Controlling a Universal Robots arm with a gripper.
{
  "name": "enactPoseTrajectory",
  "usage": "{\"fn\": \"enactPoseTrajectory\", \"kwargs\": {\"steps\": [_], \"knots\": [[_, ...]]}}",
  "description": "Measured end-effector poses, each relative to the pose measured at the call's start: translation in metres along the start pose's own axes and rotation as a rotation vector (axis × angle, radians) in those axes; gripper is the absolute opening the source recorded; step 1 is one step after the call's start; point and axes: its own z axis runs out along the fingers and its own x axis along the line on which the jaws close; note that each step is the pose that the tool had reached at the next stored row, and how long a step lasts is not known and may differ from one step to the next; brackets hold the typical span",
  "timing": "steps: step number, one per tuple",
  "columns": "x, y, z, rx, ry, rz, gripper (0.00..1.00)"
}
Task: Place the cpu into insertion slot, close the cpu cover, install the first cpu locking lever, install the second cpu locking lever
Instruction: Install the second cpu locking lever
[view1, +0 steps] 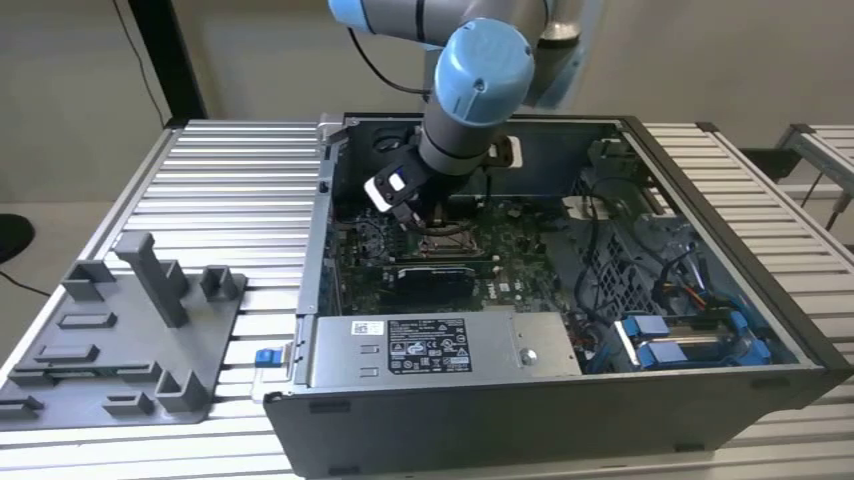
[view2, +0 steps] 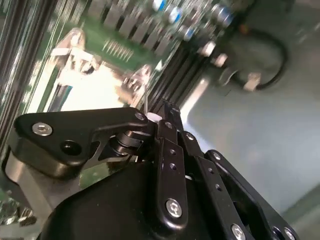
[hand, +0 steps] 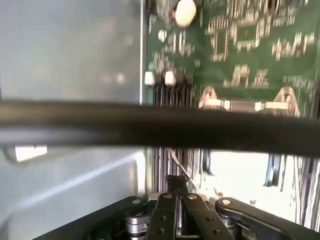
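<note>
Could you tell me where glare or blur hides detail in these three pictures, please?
In both wrist views glare whitens the metal beside the gripper and the green circuit board is soft; in the first wrist view a blurred dark bar crosses; the exterior view is evenly lit.

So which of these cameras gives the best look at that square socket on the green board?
The exterior view: it shows only part of the insertion slot, a tan-silver frame partly hidden by the gripper and its cable. The second wrist view catches a bright, washed-out part beyond the fingers. The first wrist view has a white glare patch there, no detail.
</note>
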Motion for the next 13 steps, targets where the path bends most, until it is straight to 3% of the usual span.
{"fn": "enactPoseTrajectory", "kwargs": {"steps": [2, 3, 5, 7, 10, 13], "knots": [[0.0013, -0.007, 0.0012, -0.0033, -0.0002, -0.001, 0.0], [0.0014, -0.0091, 0.0014, -0.0088, -0.0006, -0.004, 0.0], [0.0011, -0.0098, 0.0028, -0.0169, -0.0001, -0.007, 0.0], [-0.0001, -0.0096, 0.0049, -0.0179, 0.0008, -0.007, 0.0], [-0.0055, -0.0092, 0.0047, -0.0187, 0.01, -0.007, 0.0], [-0.0057, -0.009, 0.0047, -0.0186, 0.01, -0.007, 0.0]]}}
